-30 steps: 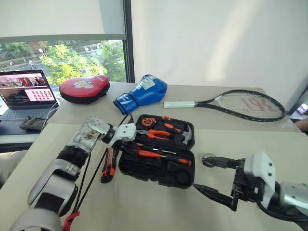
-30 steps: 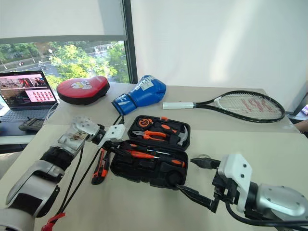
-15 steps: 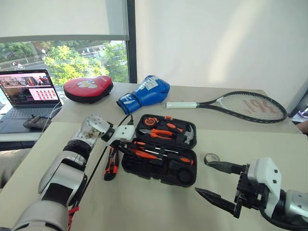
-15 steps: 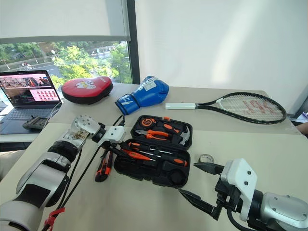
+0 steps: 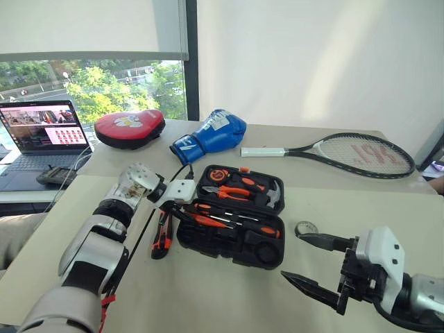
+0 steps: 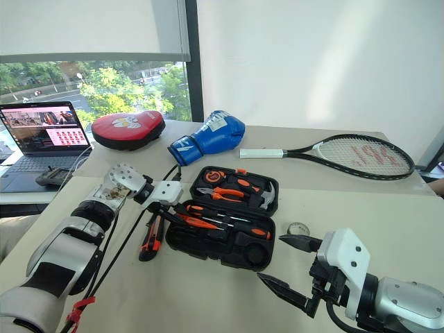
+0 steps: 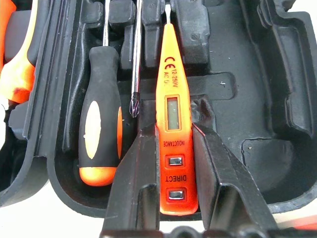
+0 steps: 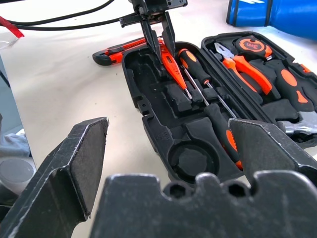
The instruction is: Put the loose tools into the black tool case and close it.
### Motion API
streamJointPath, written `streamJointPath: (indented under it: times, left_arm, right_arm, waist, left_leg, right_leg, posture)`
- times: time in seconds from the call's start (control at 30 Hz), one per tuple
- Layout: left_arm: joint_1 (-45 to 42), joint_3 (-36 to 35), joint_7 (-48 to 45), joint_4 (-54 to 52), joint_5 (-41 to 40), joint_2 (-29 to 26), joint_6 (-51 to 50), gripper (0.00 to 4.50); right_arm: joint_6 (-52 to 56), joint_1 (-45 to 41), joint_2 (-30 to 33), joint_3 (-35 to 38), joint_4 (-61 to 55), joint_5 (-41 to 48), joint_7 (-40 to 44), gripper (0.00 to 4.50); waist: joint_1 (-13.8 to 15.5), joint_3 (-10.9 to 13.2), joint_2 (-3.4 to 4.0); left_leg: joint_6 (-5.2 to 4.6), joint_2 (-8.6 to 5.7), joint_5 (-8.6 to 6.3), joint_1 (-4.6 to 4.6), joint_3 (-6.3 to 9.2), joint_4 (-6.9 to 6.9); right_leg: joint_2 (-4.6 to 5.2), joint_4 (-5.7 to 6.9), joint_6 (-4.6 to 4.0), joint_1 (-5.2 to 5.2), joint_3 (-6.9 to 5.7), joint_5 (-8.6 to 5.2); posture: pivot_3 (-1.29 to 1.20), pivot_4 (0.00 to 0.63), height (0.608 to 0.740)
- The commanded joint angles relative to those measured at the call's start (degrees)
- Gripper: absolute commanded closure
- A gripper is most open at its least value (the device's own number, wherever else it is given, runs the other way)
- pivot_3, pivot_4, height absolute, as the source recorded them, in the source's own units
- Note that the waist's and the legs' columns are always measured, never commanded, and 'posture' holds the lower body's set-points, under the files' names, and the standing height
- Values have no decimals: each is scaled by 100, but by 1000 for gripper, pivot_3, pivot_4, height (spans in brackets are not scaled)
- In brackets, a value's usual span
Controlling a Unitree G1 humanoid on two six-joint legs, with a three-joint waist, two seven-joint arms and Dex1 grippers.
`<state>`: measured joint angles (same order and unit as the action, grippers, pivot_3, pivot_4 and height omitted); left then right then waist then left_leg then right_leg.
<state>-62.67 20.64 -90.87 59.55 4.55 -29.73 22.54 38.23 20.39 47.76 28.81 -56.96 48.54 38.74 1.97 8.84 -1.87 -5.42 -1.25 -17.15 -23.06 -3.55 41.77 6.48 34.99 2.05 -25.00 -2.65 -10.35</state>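
Left gripper [image 7: 178, 198] clamped on the slim orange tester screwdriver [image 7: 173, 99], low over a recess in the black tool case [image 5: 232, 243] — could wedge crooked if released tilted. Right gripper [image 5: 305, 267] wide open, empty. Utility knife [image 5: 161, 236] outside, beside the case.

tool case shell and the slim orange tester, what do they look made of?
Black hinged tool case: looks like moulded matte plastic, going by the rounded recesses and dull sheen. Slim orange tester screwdriver: glossy orange plastic body with printed lettering, a small window and metal contacts; the shaft looks like metal.
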Motion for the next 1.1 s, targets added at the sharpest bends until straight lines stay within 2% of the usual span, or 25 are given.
streamJointPath:
  times: [0.03, 0.6, 1.1]
  left_arm:
    - [54, 18, -39, 2, 149, 75, 41, 4013]
    - [61, -3, 12, -98, 223, 320, -169, 4013]
    - [-62, -21, 188, 119, 392, 233, -182, 4013]
  right_arm:
    - [-125, -14, 69, 144, -173, 90, -17, 0]
    - [-147, 96, 66, 176, -198, 81, -10, 0]
    - [-159, 106, 82, 151, -194, 71, 9, 0]
  waist:
    - [18, 0, 0]
    - [33, 0, 0]
    - [37, 0, 0]
  left_leg:
    - [0, 0, 0, -1, 0, 0]
    - [-6, -3, -4, -6, 0, 5]
    - [-7, -2, -4, 15, 0, 8]
  right_leg:
    - [0, 0, 0, 0, 0, 0]
    - [-1, -1, 2, -2, -1, 1]
    - [1, 0, 4, 18, 0, 3]
  posture:
    - [0, 150, 740]
    - [0, 150, 740]
    - [0, 150, 740]
